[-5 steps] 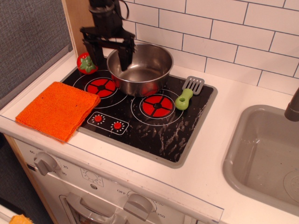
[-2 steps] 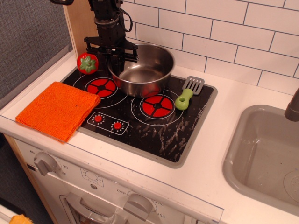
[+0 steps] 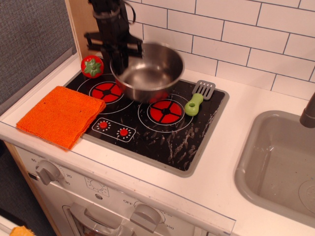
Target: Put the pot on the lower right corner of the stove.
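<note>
The shiny steel pot [image 3: 147, 73] hangs over the back middle of the black stove [image 3: 162, 137], slightly blurred and lifted off the surface. My black gripper [image 3: 118, 55] comes down from the upper left and is shut on the pot's left rim. The red burner ring [image 3: 166, 111] at the stove's front right is bare. The burner under the pot is hidden.
A green-handled grey spatula [image 3: 198, 97] lies at the stove's back right. An orange cloth [image 3: 60, 115] covers the stove's left front edge. A red tomato toy [image 3: 92, 66] sits at the back left. The grey sink [image 3: 280, 162] is to the right.
My gripper closed on the pot's left rim and lifted the pot a little off the stove. The pot now looks blurred from motion.
</note>
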Controlling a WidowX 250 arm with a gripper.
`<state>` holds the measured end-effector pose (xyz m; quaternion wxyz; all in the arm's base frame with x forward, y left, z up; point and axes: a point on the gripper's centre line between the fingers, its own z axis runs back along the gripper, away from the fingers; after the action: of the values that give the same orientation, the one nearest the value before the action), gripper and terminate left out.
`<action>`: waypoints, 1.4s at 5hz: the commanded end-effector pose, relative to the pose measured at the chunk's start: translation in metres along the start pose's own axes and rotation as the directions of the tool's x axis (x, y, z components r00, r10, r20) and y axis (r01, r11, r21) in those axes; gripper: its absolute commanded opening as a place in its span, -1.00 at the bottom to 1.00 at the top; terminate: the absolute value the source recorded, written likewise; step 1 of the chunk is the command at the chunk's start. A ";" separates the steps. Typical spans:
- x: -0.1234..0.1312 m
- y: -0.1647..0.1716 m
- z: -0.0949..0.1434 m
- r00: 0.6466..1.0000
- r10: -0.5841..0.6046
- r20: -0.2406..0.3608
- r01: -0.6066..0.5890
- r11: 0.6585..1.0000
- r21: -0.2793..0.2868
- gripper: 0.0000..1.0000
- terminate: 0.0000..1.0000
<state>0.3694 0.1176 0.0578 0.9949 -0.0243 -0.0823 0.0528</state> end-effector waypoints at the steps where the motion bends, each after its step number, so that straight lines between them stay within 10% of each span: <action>1: -0.041 -0.035 0.046 0.993 -0.064 0.096 0.069 0.996 -0.053 -1.00 -1.00; 7: -0.088 -0.086 -0.015 0.961 -0.262 -0.090 0.266 0.964 0.027 -1.00 -1.00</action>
<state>0.2908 0.0221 0.0258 0.9971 0.0016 -0.0254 -0.0715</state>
